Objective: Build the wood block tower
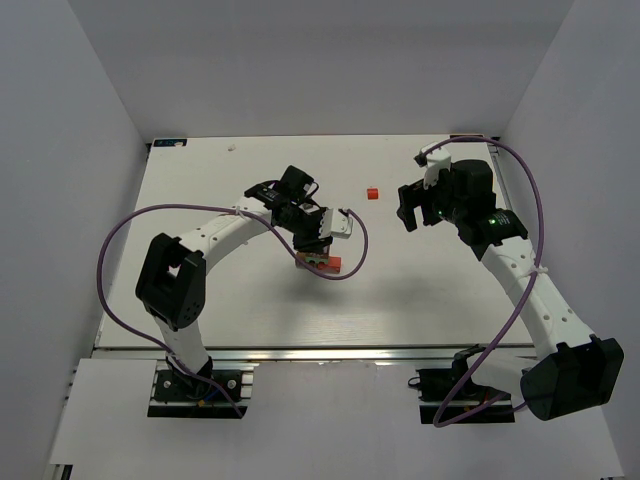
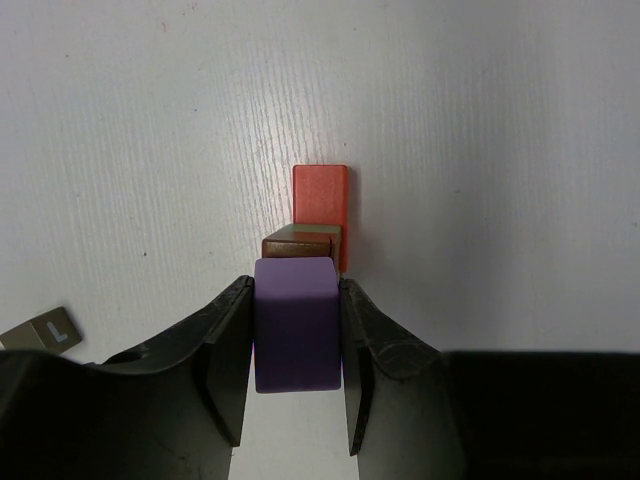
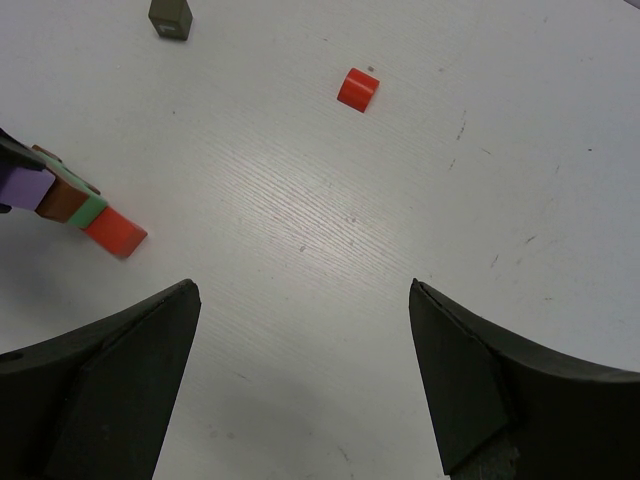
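Observation:
My left gripper [image 2: 295, 290] is shut on a lilac block [image 2: 295, 325] and holds it on top of, or just above, the tower [image 1: 326, 264]. In the left wrist view a brown block [image 2: 297, 246], a green sliver [image 2: 312, 230] and a red bar [image 2: 320, 198] show under it. In the right wrist view the tower shows at the left edge: lilac [image 3: 22, 187], brown [image 3: 62, 200], green [image 3: 88, 211], red [image 3: 116, 232]. My right gripper [image 3: 305, 300] is open and empty above bare table, to the right of the tower. A loose red cylinder [image 1: 372, 192] lies between the arms.
A dark grey block [image 3: 171, 17] stands at the top of the right wrist view, beyond the tower. The loose red cylinder also shows there [image 3: 357, 88]. A lilac cable [image 1: 352, 262] loops beside the left gripper [image 1: 318, 252]. White walls close in the table's far and side edges.

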`<state>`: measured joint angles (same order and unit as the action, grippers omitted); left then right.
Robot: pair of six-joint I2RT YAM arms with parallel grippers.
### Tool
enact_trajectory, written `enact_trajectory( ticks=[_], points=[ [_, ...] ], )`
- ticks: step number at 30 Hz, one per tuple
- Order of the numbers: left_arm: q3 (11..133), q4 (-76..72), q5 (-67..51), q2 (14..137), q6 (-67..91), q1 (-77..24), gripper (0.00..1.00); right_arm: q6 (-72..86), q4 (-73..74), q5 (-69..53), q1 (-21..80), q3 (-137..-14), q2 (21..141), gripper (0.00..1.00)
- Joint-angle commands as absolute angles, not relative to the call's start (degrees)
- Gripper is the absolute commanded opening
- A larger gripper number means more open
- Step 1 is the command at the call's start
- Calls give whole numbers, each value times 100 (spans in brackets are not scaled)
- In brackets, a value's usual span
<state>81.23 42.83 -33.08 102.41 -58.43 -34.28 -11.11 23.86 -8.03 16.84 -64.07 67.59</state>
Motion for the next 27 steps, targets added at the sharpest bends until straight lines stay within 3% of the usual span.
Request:
enact_trajectory(
  ticks=[1,27],
  points=[
    [8156,4219,-3542,10020,-5862,-3401,2,-1187,2329,-800,1661,-6653,6715,89],
    [8279,4148,-3612,10099,-5836,-3393,2,-1213,2355,-765,1661,-6601,6645,89]
  ],
)
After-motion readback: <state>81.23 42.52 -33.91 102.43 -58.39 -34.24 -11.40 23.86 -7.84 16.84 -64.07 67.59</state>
